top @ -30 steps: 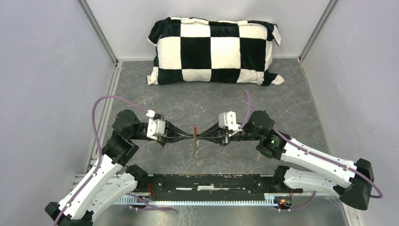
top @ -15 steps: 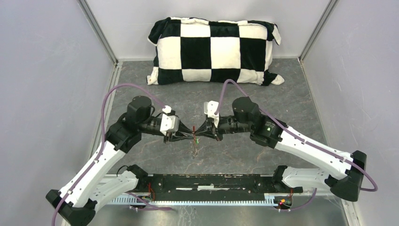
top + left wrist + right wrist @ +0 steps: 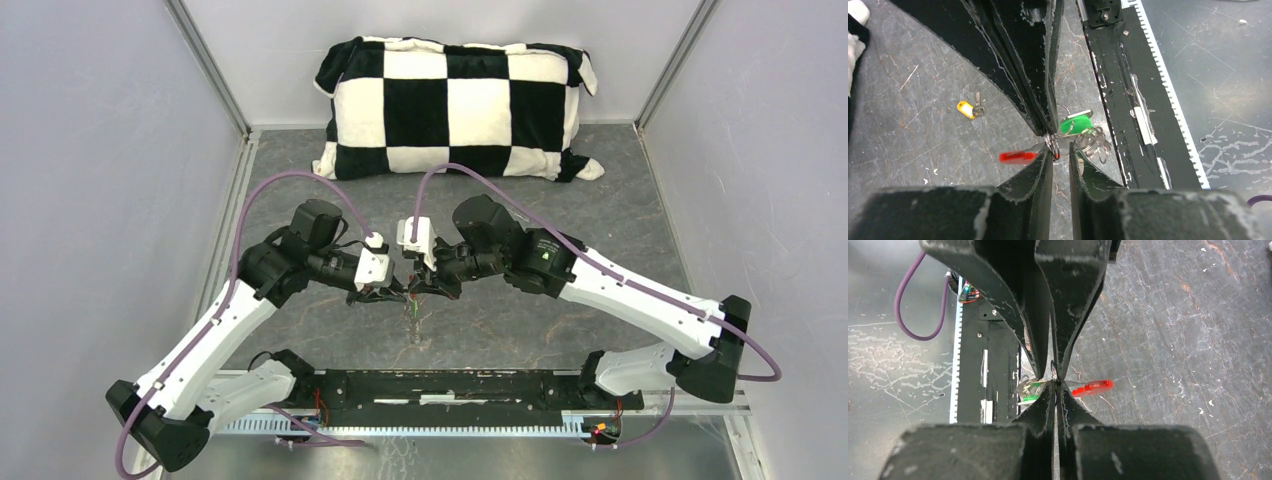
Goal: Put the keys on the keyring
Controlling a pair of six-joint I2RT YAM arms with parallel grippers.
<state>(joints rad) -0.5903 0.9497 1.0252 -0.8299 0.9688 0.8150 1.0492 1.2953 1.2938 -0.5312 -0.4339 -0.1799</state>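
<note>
Since a second earlier the keyring (image 3: 1050,145) had stayed aloft over the counter (image 3: 913,80) while both wrists crowded in. Its red tag (image 3: 1018,157) and the green key (image 3: 1075,125) hung just beside it; the yellow key (image 3: 966,109) lay below on the counter. The right hand (image 3: 1055,385) pinched the keyring, probably to steady it. The left hand (image 3: 1061,150) stood slightly parted alongside. No lettering was legible.

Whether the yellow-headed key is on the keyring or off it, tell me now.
Off. The yellow-headed key lies by itself on the table, well apart from the keyring.
</note>
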